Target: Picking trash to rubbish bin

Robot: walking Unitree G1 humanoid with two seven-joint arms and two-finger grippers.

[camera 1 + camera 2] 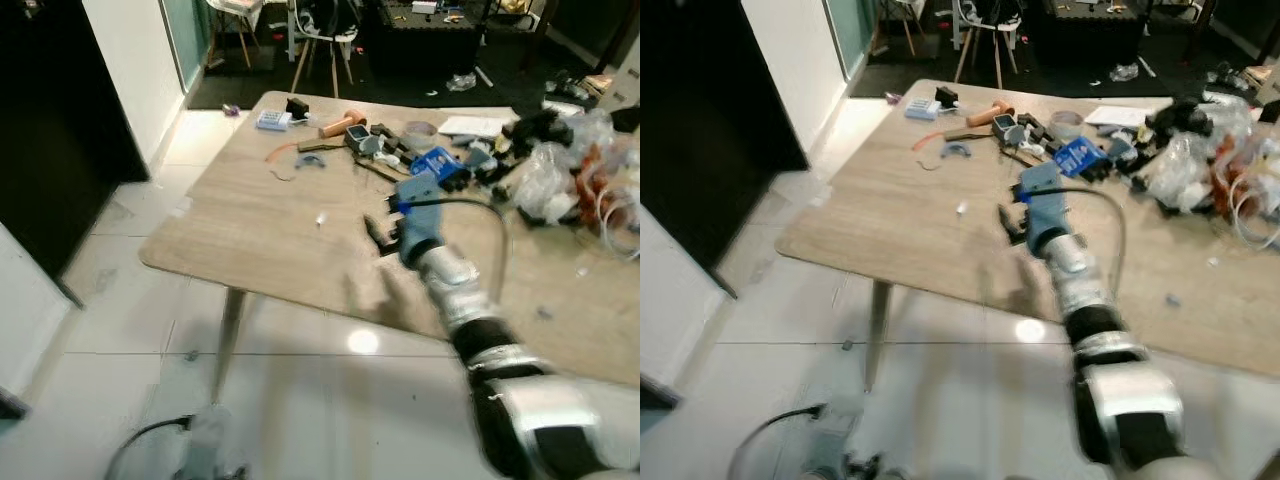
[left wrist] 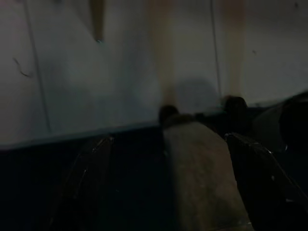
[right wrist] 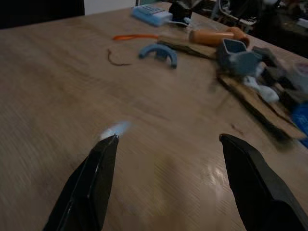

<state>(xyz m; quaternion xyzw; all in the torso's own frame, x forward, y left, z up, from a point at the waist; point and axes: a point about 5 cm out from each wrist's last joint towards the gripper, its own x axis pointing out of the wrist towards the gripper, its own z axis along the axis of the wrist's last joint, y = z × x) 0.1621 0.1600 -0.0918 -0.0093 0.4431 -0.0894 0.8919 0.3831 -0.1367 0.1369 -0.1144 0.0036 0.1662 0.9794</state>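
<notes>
Right claw spread, hovering low over bench; small white scrap at claw's 11 o'clock, just beside one fingertip. Risk: flicking scrap away, given off-centre approach. Left claw spread, idle.

Wooden table on glossy white tile floor; chairs behind.

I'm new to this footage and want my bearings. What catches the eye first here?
The right gripper, fingers open, reaches over a wooden table near a small white scrap. Behind it, along the table's far and right side, sits a jumble: blue box, orange handle, clear plastic bags.
</notes>
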